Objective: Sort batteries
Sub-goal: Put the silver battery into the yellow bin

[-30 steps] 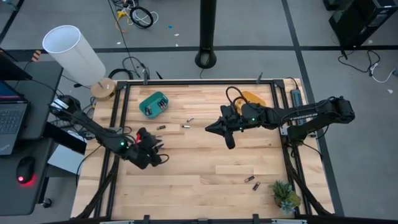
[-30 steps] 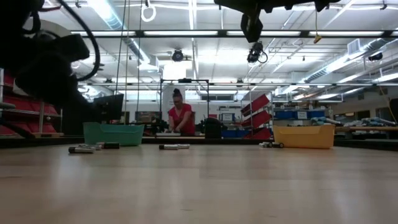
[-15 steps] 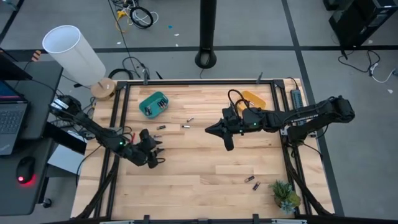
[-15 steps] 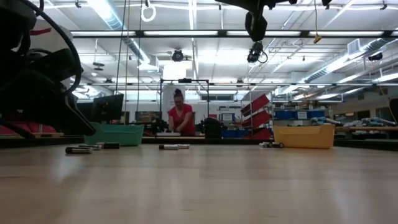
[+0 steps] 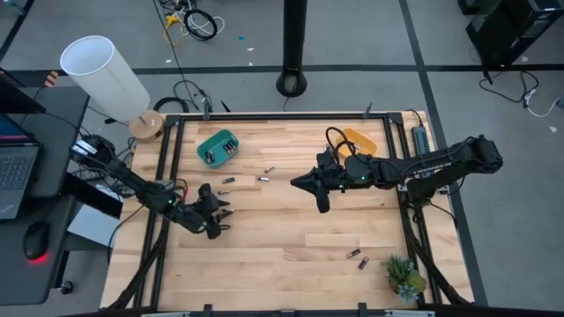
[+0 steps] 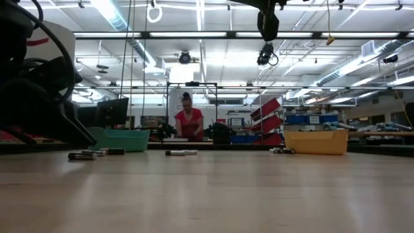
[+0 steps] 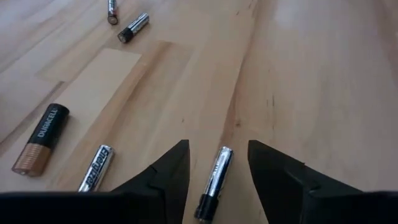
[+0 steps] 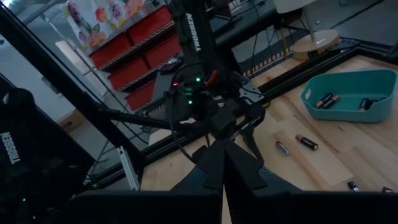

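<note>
On the pale wooden bench (image 5: 282, 238), the left tool (image 5: 214, 219) is lowered near the left edge, its dark fingers (image 7: 165, 180) spread apart around a slim silver battery (image 7: 213, 182) lying flat, not gripped. The right tool (image 5: 319, 201) is held clenched and empty above the bench's middle. More batteries are seen inside the teal plastic bin (image 5: 219, 146).

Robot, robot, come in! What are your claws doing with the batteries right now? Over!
Left gripper open, low over a silver battery lying between its fingers. Right gripper shut, empty, mid-table. Some batteries already in the teal bin. Nothing in the way.
</note>
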Available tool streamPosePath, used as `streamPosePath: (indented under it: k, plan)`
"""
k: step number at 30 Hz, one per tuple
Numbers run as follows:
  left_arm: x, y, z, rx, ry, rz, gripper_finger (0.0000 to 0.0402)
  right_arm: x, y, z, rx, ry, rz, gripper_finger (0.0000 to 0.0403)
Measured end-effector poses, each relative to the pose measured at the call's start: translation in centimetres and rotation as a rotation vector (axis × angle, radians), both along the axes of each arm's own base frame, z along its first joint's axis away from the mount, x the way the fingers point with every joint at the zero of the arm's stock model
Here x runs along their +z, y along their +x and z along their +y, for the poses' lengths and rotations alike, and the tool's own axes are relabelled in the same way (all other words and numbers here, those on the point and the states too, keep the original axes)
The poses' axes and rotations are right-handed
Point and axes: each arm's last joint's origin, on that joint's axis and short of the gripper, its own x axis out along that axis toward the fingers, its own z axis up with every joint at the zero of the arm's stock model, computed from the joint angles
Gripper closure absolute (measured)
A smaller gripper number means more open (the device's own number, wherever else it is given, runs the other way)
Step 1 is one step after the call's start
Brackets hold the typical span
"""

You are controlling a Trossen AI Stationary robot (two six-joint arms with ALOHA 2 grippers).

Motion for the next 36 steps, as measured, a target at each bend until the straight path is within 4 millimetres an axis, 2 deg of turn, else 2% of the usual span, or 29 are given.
streamPosePath:
  k: [15, 24, 31, 36]
  plan:
    - [-1.8, -1.7, 1.0, -0.034, -0.006, 0.017, 0.0243, 0.1, 0.0, -0.1, -0.06, 0.01, -0.009, 0.0392]
    - [-1.7, -1.7, 0.9, -0.115, 0.052, 0.031, 0.0245, 0.3, 0.0, -0.2, -0.078, 0.019, -0.036, 0.0393]
    - [-1.5, -1.4, 0.5, -0.184, -0.011, 0.039, 0.0245, 0.5, 0.0, -0.2, -0.078, 0.021, -0.048, 0.0393]
    - [-1.4, -1.3, 0.5, -0.155, 0.006, 0.024, 0.0252, 0.5, 0.0, -0.2, -0.078, 0.02, -0.048, 0.0392]
